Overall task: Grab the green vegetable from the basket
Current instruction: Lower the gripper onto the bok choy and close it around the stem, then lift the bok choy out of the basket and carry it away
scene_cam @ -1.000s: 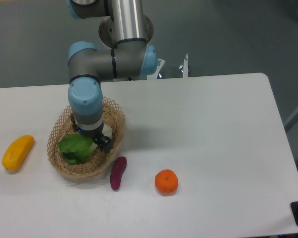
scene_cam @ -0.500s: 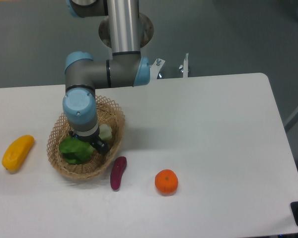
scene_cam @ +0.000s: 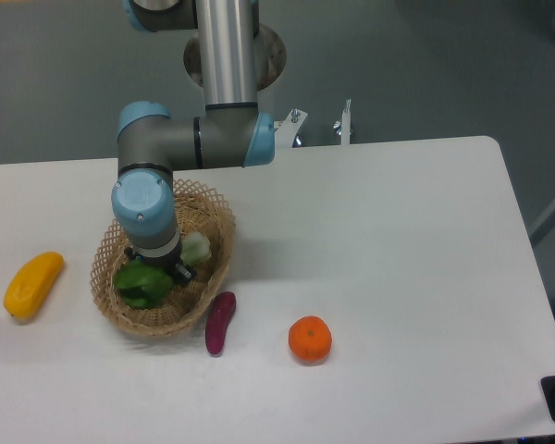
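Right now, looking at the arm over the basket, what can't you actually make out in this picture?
- Gripper: the wrist housing covers its fingers in the fixed camera view, so open or shut cannot be told.
- Green vegetable: its middle is behind the wrist; whether it is gripped cannot be told.
- Basket: the arm hides part of its floor.
- Upper arm: cut off by the top edge.

Arm bent down, wrist vertical, hand (scene_cam: 157,272) pointing straight down, fingers hidden under wrist.
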Action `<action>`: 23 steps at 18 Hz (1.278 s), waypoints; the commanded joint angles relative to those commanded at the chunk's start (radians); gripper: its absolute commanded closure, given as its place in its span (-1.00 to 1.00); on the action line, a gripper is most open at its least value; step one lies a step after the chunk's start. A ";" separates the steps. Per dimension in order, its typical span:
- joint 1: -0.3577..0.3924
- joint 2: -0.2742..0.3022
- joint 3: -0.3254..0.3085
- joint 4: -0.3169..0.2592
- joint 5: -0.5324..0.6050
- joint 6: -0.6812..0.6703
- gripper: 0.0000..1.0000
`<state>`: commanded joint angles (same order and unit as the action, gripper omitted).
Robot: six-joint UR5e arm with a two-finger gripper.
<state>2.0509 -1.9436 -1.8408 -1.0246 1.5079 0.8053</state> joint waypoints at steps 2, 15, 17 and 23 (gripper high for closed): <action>0.006 0.024 -0.003 -0.003 -0.006 0.005 0.66; 0.124 0.111 0.081 -0.124 -0.097 0.009 0.66; 0.158 0.111 0.118 -0.155 -0.113 0.011 0.66; 0.291 0.109 0.175 -0.158 -0.129 0.022 0.66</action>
<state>2.3421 -1.8346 -1.6660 -1.1827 1.3790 0.8268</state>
